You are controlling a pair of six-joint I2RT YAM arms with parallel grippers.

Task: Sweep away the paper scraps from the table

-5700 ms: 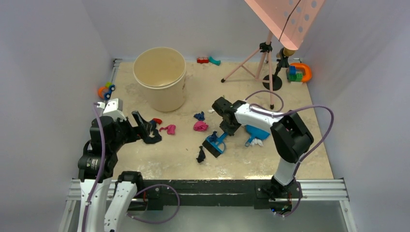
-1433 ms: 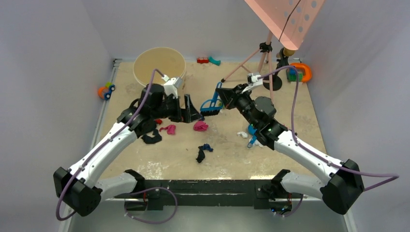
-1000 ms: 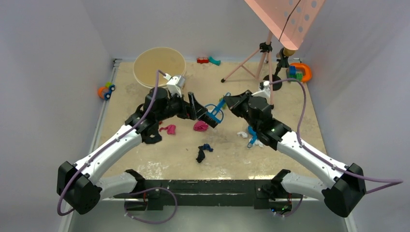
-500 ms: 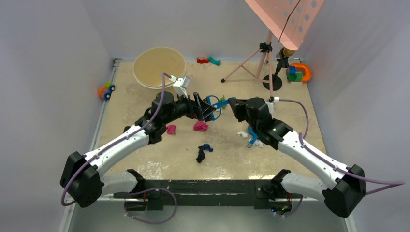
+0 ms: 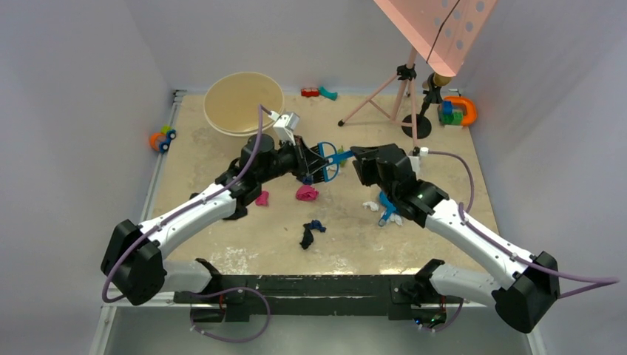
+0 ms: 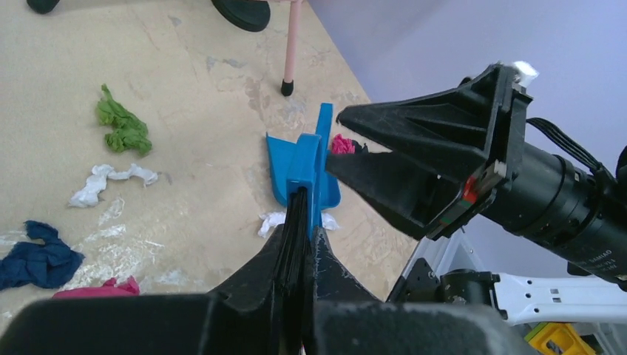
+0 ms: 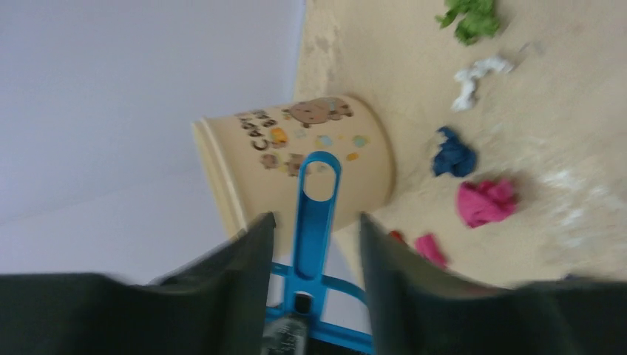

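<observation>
A blue hand brush (image 5: 325, 157) hangs above the table (image 5: 222, 244) between both arms. My left gripper (image 5: 309, 159) is shut on its black bristles (image 6: 299, 237). My right gripper (image 5: 353, 157) is open, its fingers (image 7: 244, 266) standing apart on either side of the blue handle (image 7: 314, 214). Paper scraps lie below: magenta (image 5: 306, 193), pink (image 5: 262, 197), dark blue and black (image 5: 309, 233), white (image 5: 370, 206). The left wrist view also shows a green scrap (image 6: 122, 129). A blue dustpan (image 5: 388, 201) lies by the right arm with white paper beside it.
A beige bucket (image 5: 244, 103) stands at the back left. A pink tripod (image 5: 403, 96) and coloured blocks (image 5: 457, 111) are at the back right. Small toys sit at the far edge (image 5: 318, 92) and the left rail (image 5: 161, 138).
My left gripper reached right and shut on the brush's bristles. My right gripper, which was holding the handle, has opened and let go of it.
</observation>
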